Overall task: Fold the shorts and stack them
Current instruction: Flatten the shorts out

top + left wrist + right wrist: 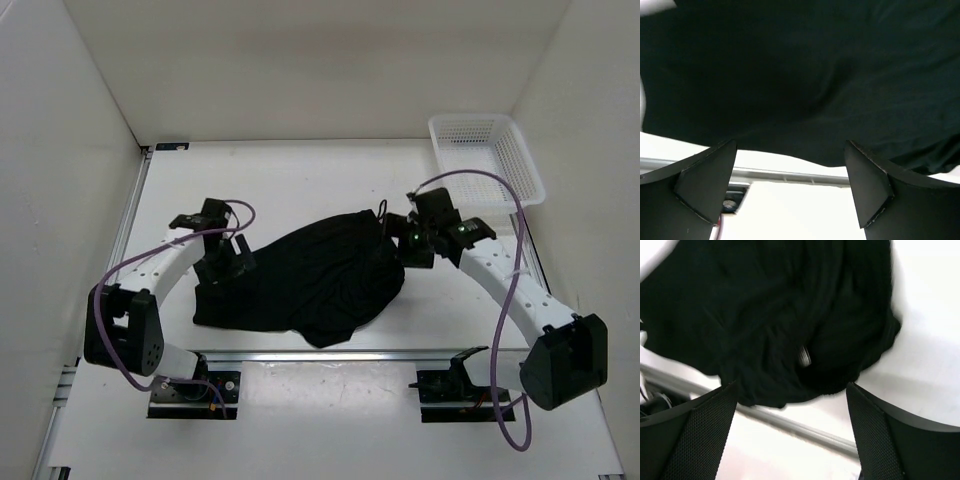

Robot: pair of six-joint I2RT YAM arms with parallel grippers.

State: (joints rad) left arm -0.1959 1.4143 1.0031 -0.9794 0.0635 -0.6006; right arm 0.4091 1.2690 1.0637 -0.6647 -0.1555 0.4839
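The black shorts (pixel 310 280) lie crumpled in the middle of the white table, a thin drawstring sticking up at their far right corner. My left gripper (pixel 228 262) is open and empty at their left edge; in the left wrist view the dark fabric (pixel 800 75) fills the space beyond the spread fingers (pixel 707 175). My right gripper (pixel 408 243) is open and empty at their right edge. The right wrist view shows the bunched cloth (pixel 780 325) with a small white label, ahead of the spread fingers (pixel 875 440).
A white plastic mesh basket (pixel 487 158) stands at the far right corner of the table. An aluminium rail (pixel 330 355) runs along the near edge, just below the shorts. White walls enclose the table on the left, back and right.
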